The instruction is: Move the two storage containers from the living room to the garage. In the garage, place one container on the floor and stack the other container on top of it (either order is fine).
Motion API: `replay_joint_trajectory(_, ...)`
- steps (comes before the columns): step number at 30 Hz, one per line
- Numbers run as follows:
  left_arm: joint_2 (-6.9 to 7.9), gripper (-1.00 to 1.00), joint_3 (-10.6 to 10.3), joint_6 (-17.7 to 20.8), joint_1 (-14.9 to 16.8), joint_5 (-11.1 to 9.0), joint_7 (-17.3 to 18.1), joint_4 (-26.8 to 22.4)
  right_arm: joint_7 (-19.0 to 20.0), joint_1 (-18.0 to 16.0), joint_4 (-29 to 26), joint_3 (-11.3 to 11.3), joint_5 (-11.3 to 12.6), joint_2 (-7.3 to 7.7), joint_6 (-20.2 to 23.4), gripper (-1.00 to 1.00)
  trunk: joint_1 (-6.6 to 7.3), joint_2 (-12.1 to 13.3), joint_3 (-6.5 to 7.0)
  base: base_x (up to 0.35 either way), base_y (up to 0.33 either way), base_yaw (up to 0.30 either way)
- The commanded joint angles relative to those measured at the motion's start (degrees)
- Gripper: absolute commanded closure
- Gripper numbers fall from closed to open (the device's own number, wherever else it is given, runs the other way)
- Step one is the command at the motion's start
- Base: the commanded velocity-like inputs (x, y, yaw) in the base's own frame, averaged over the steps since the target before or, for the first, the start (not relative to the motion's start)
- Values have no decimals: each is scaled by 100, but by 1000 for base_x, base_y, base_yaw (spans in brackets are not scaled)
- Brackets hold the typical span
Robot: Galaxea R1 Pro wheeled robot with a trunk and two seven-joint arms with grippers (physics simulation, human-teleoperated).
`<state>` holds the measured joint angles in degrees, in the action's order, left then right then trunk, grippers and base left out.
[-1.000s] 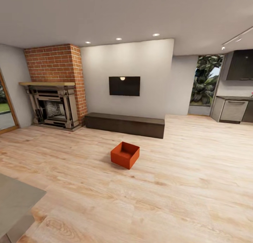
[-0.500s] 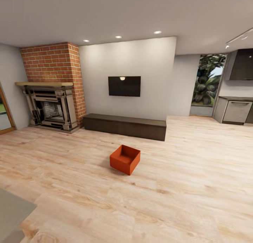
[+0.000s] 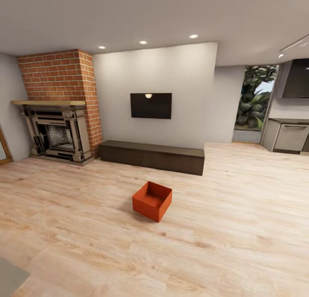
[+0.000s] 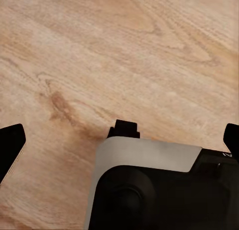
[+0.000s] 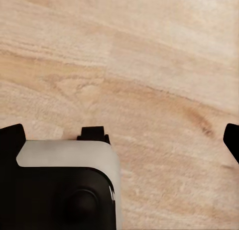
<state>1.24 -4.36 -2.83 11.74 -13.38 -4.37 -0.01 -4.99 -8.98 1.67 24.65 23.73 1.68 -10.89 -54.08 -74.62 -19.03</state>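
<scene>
One orange-red rectangular topless storage bin with thin plain walls (image 3: 152, 200) sits on the light wood-plank flooring (image 3: 240, 228) of the living room, near the middle of the open floor, turned so one corner points toward me. It is well apart from the long low dark-brown cabinet (image 3: 151, 156) behind it and from the black TV screen (image 3: 151, 105) on the white wall above that cabinet. I see just this one bin from my head camera.

I judge the step in hand to be the approach: I am not yet within reach. To do it well I want to roll up squarely, so that a flat wall and not the corner faces me, and stop with the bin between my two arms, so each end effector can take an opposite wall. The walls are thin, so an even press from both sides should serve better than a pinch on one rim.

My left end effector (image 4: 119, 140) is spread wide, dark fingertips at the two sides of the wrist view with bare planks between them. My right end effector (image 5: 122, 140) is likewise spread and holds nothing.

Room is generous: open planks all around the bin. A brick fireplace (image 3: 58, 116) stands off to the left, grey kitchen units (image 3: 289, 136) far right, and a grey surface corner (image 3: 8, 277) lies close at my lower left, which I should mind when turning.
</scene>
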Motion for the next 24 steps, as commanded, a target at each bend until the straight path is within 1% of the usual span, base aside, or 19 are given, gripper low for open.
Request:
replay_joint_trajectory(1,-1,-100,-47,-16,3,-50,-11,3,-2,-7,18,48,44,-3,-33,-100,-4,-3,-7,325,75,-5)
replay_joint_trajectory(24,-1,-100,-47,-16,3,-50,-11,4,7,-7,18,66,35,17,-5,-100,-4,-3,-7,325,75,0)
